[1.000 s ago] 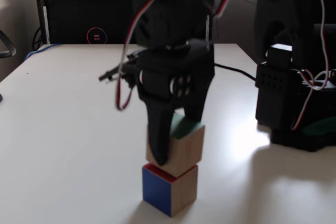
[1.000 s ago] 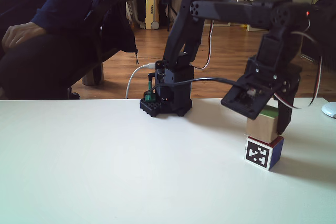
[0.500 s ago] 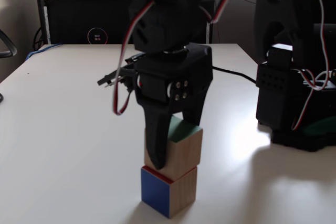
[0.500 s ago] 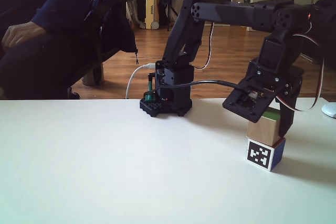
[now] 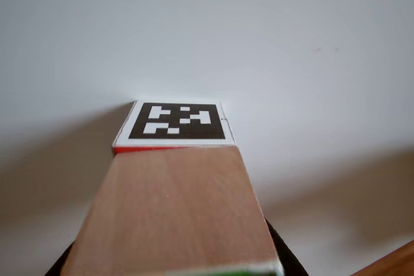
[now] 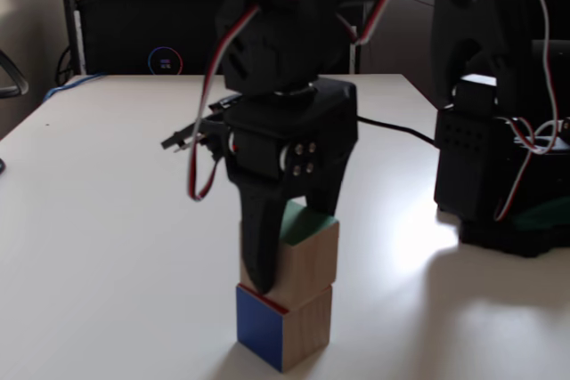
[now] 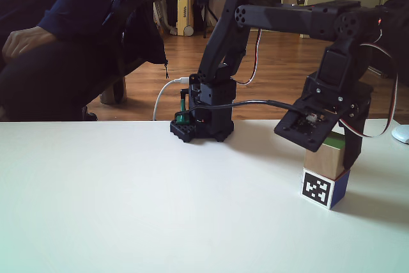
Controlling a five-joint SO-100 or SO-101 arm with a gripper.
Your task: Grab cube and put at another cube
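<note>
Other view looks down the plain wooden side of the cube [image 5: 171, 208], with the marker-faced cube [image 5: 176, 124] just past it on the white table [image 5: 310, 50], its black-and-white pattern facing up at me. In a fixed view my pincer [image 6: 280, 260] is opening around the wooden green-faced cube [image 6: 307, 251], which sits right on top of the other cube [image 6: 285, 327], here showing a blue and a wood face. In a fixed view from the side, my pincer [image 7: 342, 155] is letting go of the wooden cube [image 7: 324, 156] stacked on the marker cube [image 7: 323, 188], with the arm's base [image 7: 203, 123] well apart and a seated person [image 7: 57, 36] behind the table [image 7: 128, 209].
</note>
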